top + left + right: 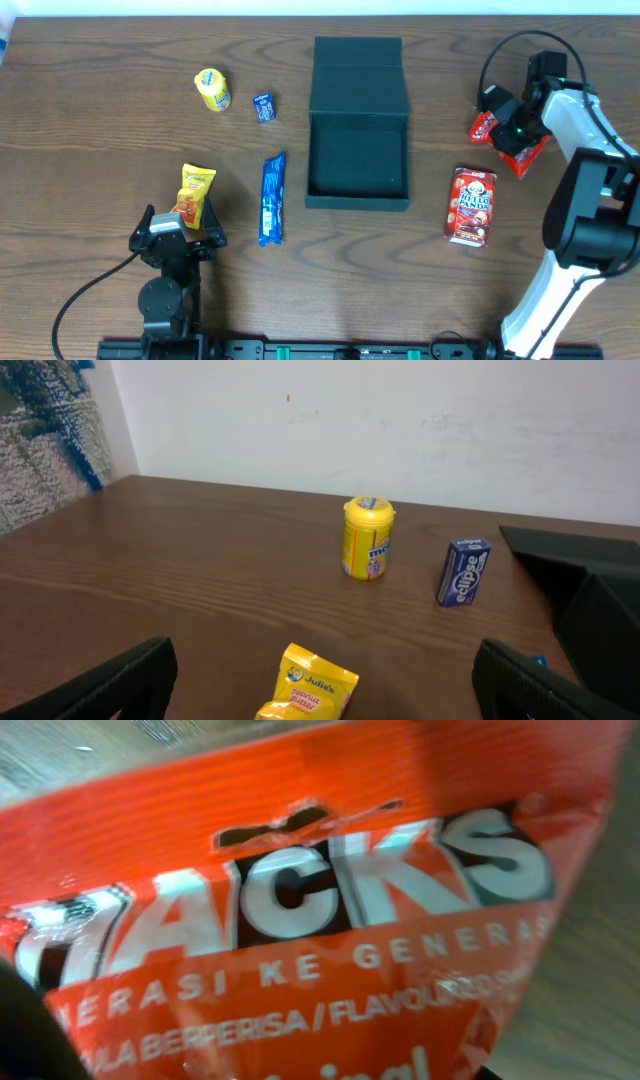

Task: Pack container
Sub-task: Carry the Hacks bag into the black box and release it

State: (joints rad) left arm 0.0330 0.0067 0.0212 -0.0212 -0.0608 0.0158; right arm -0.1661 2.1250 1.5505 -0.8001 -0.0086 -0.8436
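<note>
A: Risks first, nearest in. Left gripper [182, 226]?
B: Spread wide, holding nothing. The yellow packet [197, 190] lies just ahead, its near end between the fingers [110, 682] in the wrist view. It's a soft bag. I judge a pinch at the tail could crumple it or let it slide out.
A: Right gripper [508, 133]?
B: Down at the red packet [527, 158], on the right, level with the container [357, 130]. The wrist view is all red foil, very close. The jaws are not visible, so I cannot tell how far open they are or whether they have a grip.
A: Worry there?
B: It's a glossy, crinkly bag. It is likely to slip from a shallow hold, or to droop and catch the container wall on the way across. A low carry would cause that.
A: Container position?
B: Mid-table, open, with the lid laid flat on the far side. Nothing inside.
A: Surroundings, near to far.
B: A blue packet [272, 198] lies beside the container's left wall, right of the yellow one. A biscuit box [472, 205] sits to the container's right, nearer than the red packet. It is off the straight line to the opening, so I see no block. Farther back on the left are a gum box [264, 107] and a yellow tub [212, 90], both upright and apart from each other.
A: Anything in the left arm's way?
B: The blue packet lies between the yellow packet and the container. A low swing could knock it.
</note>
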